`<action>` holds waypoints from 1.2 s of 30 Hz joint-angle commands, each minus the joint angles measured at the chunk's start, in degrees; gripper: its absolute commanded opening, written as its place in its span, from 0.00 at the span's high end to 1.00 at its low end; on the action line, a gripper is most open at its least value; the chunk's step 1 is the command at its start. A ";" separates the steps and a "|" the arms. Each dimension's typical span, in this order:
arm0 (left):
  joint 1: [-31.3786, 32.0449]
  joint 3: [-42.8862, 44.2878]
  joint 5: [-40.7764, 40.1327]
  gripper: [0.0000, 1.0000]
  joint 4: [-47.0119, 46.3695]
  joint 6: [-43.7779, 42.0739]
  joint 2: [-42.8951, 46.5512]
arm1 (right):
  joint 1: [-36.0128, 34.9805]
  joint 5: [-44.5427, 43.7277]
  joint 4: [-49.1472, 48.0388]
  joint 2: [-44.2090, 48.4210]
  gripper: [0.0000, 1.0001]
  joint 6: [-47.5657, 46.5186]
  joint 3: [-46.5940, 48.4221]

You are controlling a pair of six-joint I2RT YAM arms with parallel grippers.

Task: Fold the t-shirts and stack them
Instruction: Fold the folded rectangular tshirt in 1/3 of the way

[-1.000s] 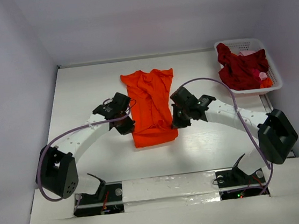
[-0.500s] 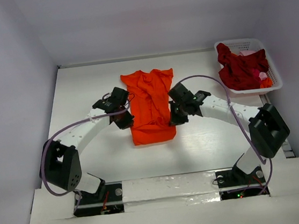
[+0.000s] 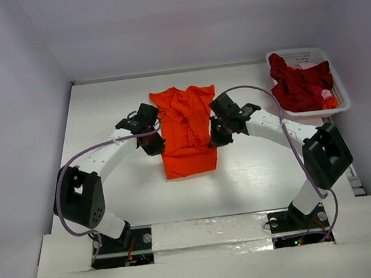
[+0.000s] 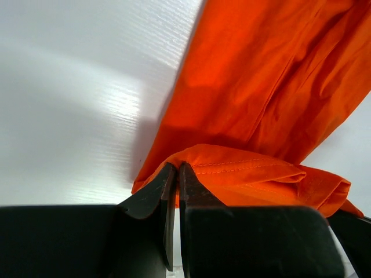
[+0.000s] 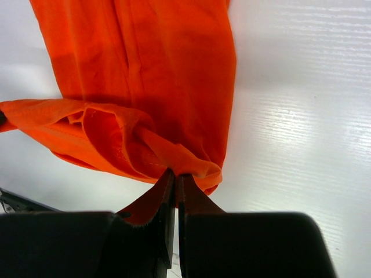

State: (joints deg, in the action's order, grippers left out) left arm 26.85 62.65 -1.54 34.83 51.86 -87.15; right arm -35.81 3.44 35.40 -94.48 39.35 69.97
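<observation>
Now both grippers pinch the near hem of the plain bright orange cloth t-shirt point(image 3: 186, 129), which curls up over the shirt's body.
The shirt lies mid-way across the white table point(image 3: 102, 115); the left gripper point(image 3: 154, 142) is clamped tight on its left hem corner, the right gripper point(image 3: 216, 137) on its right. Crumpled dark red t-shirts point(image 3: 296, 83) fill the white plastic lattice basket point(image 3: 339, 89) at the far right.

Robot lab test cell; bare pale walls point(image 3: 179, 25) around a white table point(image 3: 102, 115); left arm point(image 3: 101, 163), right arm point(image 3: 271, 128)
</observation>
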 commanded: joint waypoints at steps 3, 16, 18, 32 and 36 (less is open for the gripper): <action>-1.19 3.17 -0.92 1.00 -0.20 -1.93 -0.91 | 0.39 1.30 0.64 -2.20 1.00 -3.31 4.55; -2.86 5.20 -0.39 1.00 -0.64 -3.78 -3.20 | 0.39 2.89 0.99 -4.75 1.00 -4.64 6.93; -2.86 5.64 -0.39 1.00 -0.73 -3.95 -3.72 | 0.39 2.97 0.99 -5.28 1.00 -4.72 7.28; -3.91 7.39 0.40 1.00 -1.25 -5.10 -5.74 | 0.39 3.94 0.81 -7.21 1.00 -4.64 9.48; -3.91 8.27 0.40 1.00 -1.25 -5.36 -6.27 | 0.39 3.50 0.99 -7.48 1.00 -4.37 10.18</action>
State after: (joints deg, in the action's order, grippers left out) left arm 23.24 68.12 -0.91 33.71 47.57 -93.38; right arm -35.68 6.90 36.12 -101.91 35.57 77.14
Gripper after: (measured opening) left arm 0.010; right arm 0.066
